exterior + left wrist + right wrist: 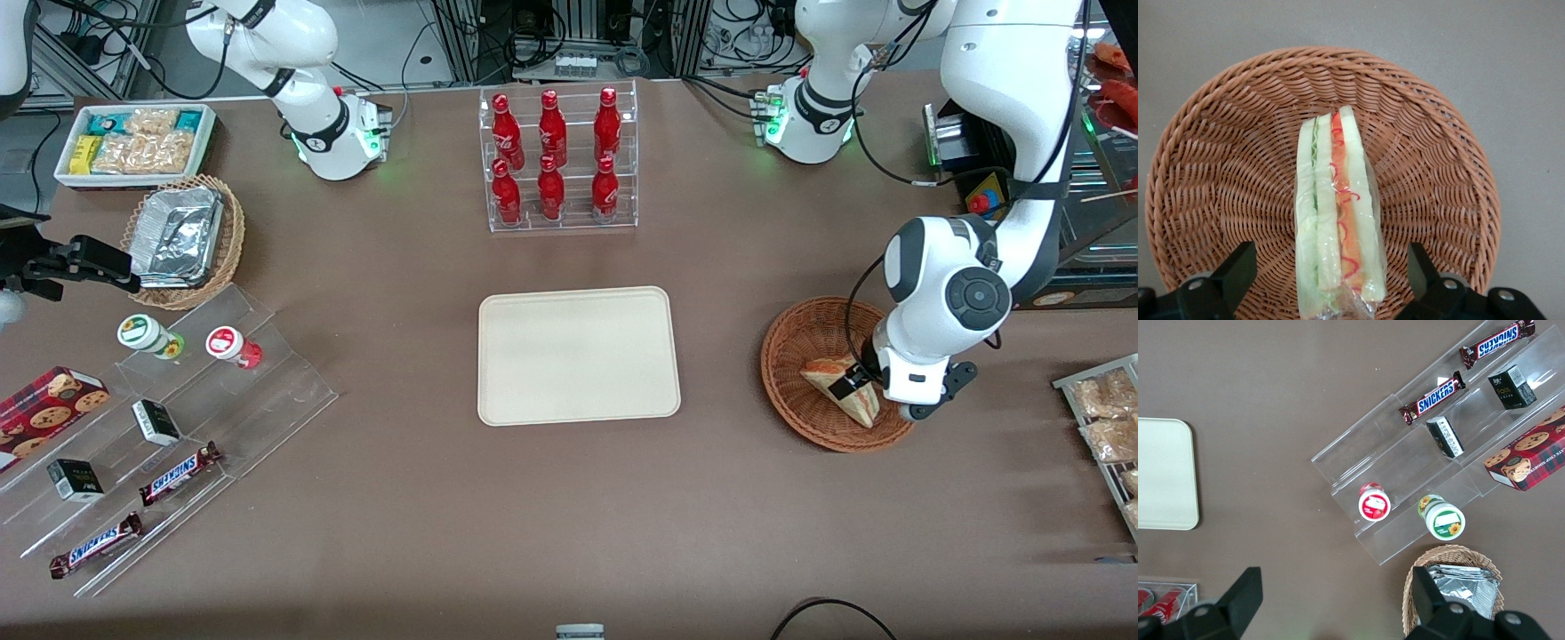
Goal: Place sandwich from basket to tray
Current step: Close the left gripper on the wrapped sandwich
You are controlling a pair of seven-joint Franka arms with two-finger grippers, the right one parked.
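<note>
Tray (578,356): one, flat and bare at mid-table, well apart from my basket; I judge it is laid out to receive the wedge.
Bottles (553,156): six red ones, two rows of three in a clear rack, farther from the camera than the tray.
Basket (791,356): one, toward my working end.
Sandwich (1337,220): one wrapped wedge lying in the basket, cut edge facing my wrist camera.
Gripper (1331,273): mine, jaws spread wide, one finger on each side of the bread, seemingly not yet touching it, low enough to close on it.
</note>
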